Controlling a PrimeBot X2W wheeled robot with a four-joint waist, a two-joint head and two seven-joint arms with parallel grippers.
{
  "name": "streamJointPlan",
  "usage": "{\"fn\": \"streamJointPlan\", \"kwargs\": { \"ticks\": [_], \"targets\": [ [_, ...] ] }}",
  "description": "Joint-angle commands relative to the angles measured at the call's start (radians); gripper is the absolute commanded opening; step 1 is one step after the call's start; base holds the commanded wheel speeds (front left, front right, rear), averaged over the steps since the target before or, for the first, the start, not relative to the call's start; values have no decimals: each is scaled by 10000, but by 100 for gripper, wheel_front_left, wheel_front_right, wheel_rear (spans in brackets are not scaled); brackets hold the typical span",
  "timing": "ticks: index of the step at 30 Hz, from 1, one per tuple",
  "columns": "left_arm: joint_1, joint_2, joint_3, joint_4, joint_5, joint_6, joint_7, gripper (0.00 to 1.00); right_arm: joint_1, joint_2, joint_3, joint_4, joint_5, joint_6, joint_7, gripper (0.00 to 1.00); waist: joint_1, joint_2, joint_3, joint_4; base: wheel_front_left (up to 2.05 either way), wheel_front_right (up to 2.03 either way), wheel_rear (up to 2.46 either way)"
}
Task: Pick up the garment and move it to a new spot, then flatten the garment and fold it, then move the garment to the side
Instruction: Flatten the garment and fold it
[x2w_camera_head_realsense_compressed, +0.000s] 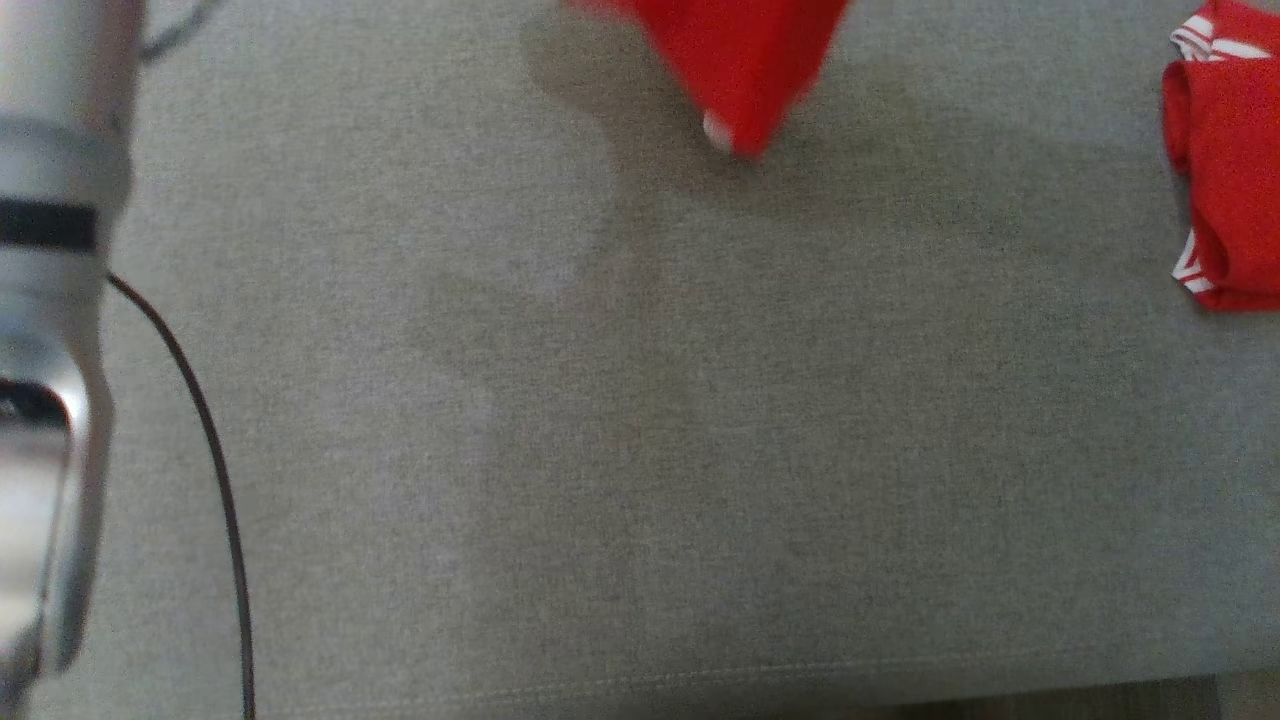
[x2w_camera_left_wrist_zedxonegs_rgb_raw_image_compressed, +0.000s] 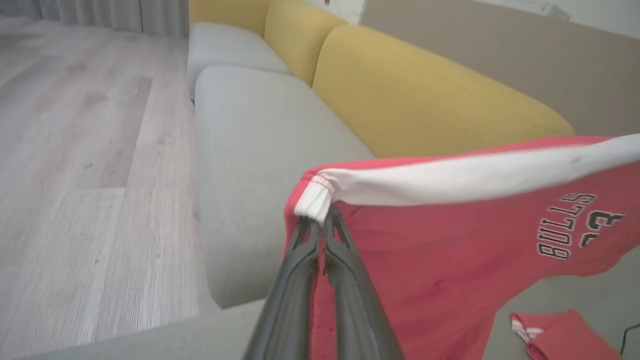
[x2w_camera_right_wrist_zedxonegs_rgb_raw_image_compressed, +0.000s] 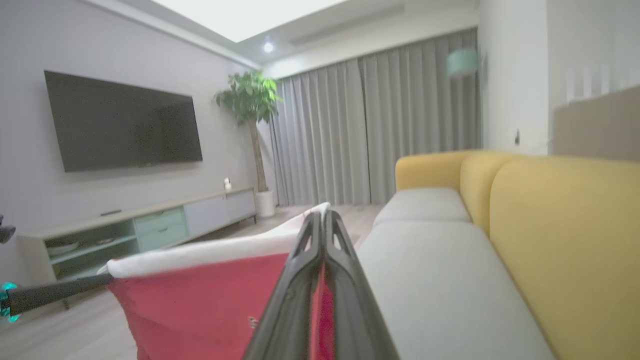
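Pinched shut with left gripper (x2w_camera_left_wrist_zedxonegs_rgb_raw_image_compressed: 322, 219) on one end of white waistband (x2w_camera_left_wrist_zedxonegs_rgb_raw_image_compressed: 450, 182) of red printed fabric garment (x2w_camera_left_wrist_zedxonegs_rgb_raw_image_compressed: 440, 255), with right gripper (x2w_camera_right_wrist_zedxonegs_rgb_raw_image_compressed: 322, 216) on other end. Held stretched in air above grey fabric sofa seat (x2w_camera_head_realsense_compressed: 600, 450). Well apart from red white-trimmed garment (x2w_camera_head_realsense_compressed: 1225, 190) lying at seat's right.

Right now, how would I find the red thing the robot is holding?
Find the grey sofa seat with yellow back cushions. Above it hangs a red garment, pinched by the left pincer and right pincer. Unlike the other red garment lying on the seat, it is lifted and reads BULLS.
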Motion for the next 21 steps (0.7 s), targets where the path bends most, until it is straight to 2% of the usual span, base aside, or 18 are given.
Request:
{"fn": "streamJointPlan", "kwargs": {
  "ticks": [1,6,10,15,21],
  "targets": [
    [-819,387,339,-203,104,-37,-202,0,-534,-123,-85,-161,-25,67,-243,0,-3,0,51,-46,0,0,0],
    [-1748,283,275,614,96,-138,-782,0,-1628,-266,360,195,115,67,-829,0,-3,0,132,-114,0,0,0],
    [-1494,218,-169,978,-244,-196,-421,0,-1365,-682,1294,146,292,67,-672,0,-3,0,140,-47,0,0,0],
    [289,521,-1609,62,-1268,-203,458,0,167,-1519,2623,-286,754,67,-307,0,-3,0,-150,71,0,0,0],
    [2917,1614,-3170,-1904,-2908,-205,1333,0,2305,-2513,3921,-1312,1589,67,346,0,-3,0,-983,69,0,0,0]
  ]
}}
